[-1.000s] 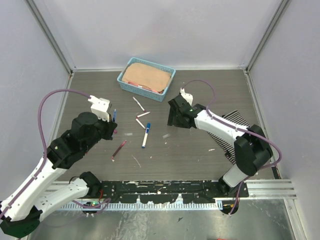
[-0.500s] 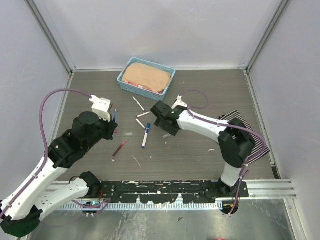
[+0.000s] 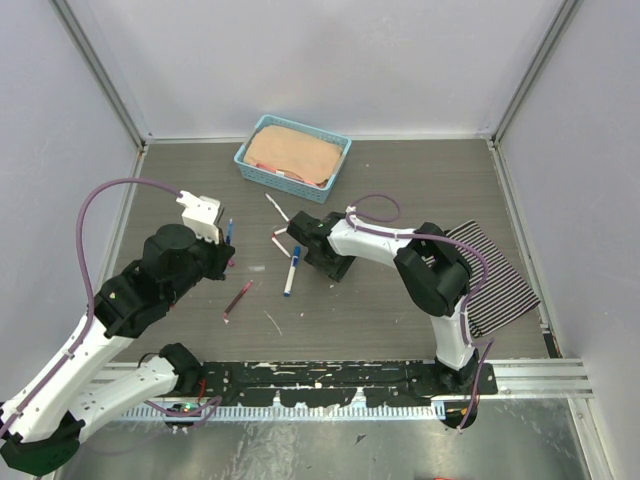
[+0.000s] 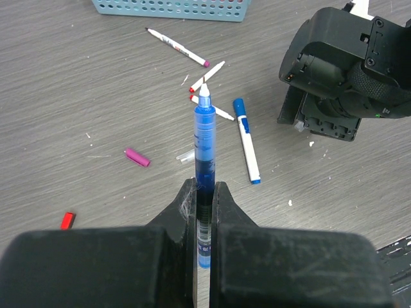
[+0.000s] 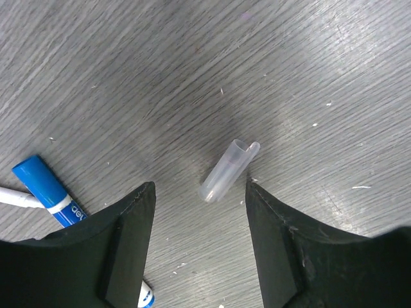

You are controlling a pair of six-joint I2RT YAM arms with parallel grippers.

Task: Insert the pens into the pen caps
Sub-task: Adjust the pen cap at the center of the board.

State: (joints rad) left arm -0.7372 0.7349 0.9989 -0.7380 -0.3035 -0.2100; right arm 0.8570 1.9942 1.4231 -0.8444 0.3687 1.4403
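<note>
Here the right gripper point(image 5: 200, 187) hangs low over the wooden table point(image 3: 400, 330), its two fingers point(image 5: 128, 250) spread wide and holding nothing. A clear cap point(image 5: 228, 171) lies flat on the wood in the gap between them, touching neither. It lies at a slant, with one end close to one fingertip. Just outside the other finger lies a white pen with a blue cap point(image 5: 45, 186); from above it sits to the left of this gripper.

The left gripper point(image 4: 204, 192) is well apart on the left side, raised off the table. Its fingers are pressed together on the lower barrel of a blue pen point(image 4: 205, 135), which sticks straight out past the fingertips, pale tip foremost.

Loose on the table beyond it are a magenta cap point(image 4: 137, 157), and a red cap point(image 4: 67, 220) nearer and farther left. A thin white pen with a magenta tip point(image 4: 176, 46) lies just on the near side of the blue basket point(image 4: 170, 6).
</note>
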